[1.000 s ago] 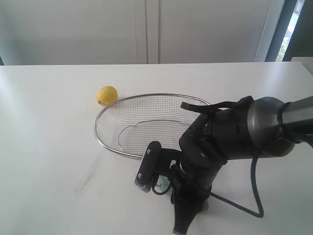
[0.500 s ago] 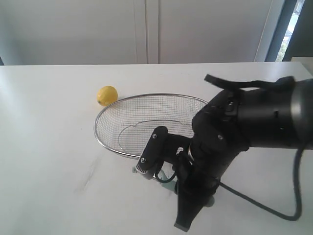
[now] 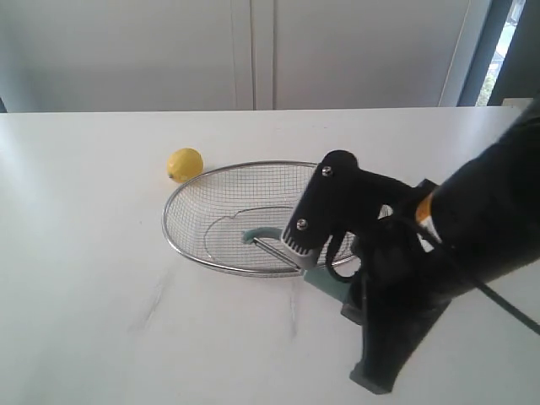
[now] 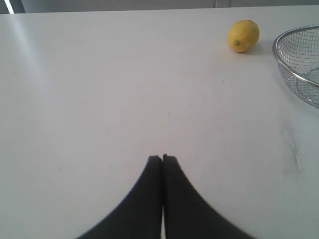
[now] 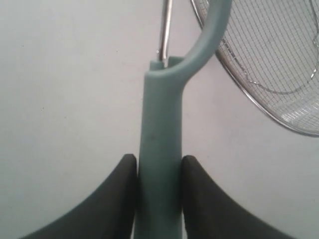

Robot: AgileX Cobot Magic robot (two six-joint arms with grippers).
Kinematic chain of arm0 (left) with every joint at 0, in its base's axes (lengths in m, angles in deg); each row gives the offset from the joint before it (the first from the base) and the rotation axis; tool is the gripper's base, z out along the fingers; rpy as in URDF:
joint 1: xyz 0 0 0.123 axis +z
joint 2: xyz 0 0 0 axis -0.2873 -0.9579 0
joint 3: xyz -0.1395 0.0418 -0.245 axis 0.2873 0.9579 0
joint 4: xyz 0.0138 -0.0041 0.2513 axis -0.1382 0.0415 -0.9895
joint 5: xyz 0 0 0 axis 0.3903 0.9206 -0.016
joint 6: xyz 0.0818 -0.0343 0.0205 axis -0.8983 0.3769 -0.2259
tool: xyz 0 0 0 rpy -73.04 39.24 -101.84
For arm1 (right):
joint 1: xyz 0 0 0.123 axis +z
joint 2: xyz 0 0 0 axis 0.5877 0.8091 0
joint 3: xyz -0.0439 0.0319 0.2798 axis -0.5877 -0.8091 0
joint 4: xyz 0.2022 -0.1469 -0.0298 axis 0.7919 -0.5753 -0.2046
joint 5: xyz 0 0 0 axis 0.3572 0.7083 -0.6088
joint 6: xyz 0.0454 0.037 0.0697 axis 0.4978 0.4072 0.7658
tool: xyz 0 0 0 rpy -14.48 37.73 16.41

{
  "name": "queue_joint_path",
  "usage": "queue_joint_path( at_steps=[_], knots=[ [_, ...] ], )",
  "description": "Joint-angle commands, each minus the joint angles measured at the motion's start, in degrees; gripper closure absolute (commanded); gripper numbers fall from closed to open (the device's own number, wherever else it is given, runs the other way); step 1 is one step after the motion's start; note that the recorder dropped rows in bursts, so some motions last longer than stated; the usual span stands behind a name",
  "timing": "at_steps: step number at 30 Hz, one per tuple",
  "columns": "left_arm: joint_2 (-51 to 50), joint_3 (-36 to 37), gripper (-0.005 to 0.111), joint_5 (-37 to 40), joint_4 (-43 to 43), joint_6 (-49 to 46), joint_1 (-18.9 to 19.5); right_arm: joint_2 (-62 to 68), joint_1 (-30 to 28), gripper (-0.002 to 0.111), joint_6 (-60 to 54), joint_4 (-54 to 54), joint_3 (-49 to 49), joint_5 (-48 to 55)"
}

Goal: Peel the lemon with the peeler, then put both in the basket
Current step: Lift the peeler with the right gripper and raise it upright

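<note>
Just beside basket [image 3: 253, 163] rim, right claw [image 5: 158, 164] gripping peeler [image 5: 159, 114], lemon [image 3: 184, 164] beyond, left claw [image 4: 162, 159] closed.

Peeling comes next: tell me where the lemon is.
Exterior view: the lemon sits on the table, left of centre, beside the far-left rim of the basket.

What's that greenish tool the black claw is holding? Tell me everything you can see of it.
It is a peeler, pale teal-green and apparently plastic, with a thick straight handle, a curved hooked head and a thin metal blade running from the handle's top beside the hook. The right gripper is shut on the handle, clamping it from both sides. In the exterior view its head overlaps the near rim of the wire basket; whether it touches the mesh cannot be told.
</note>
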Motion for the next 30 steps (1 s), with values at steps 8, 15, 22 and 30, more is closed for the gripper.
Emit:
queue_joint_path(
  at_steps=[8,15,22,30],
  knots=[
    [0.25,0.15,0.107,-0.09,0.33,-0.18,0.27,-12.65,-0.43,0.108,0.99,-3.33,-10.85,-2.68],
    [0.25,0.15,0.107,-0.09,0.33,-0.18,0.27,-16.85,-0.43,0.108,2.97,-7.59,-13.15,-7.34],
    [0.25,0.15,0.107,-0.09,0.33,-0.18,0.27,-23.1,-0.43,0.108,5.64,-7.94,-13.22,-8.03],
    [0.25,0.15,0.107,-0.09,0.33,-0.18,0.27,-26.58,-0.43,0.108,7.47,-9.27,-15.88,-10.95]
  ],
)
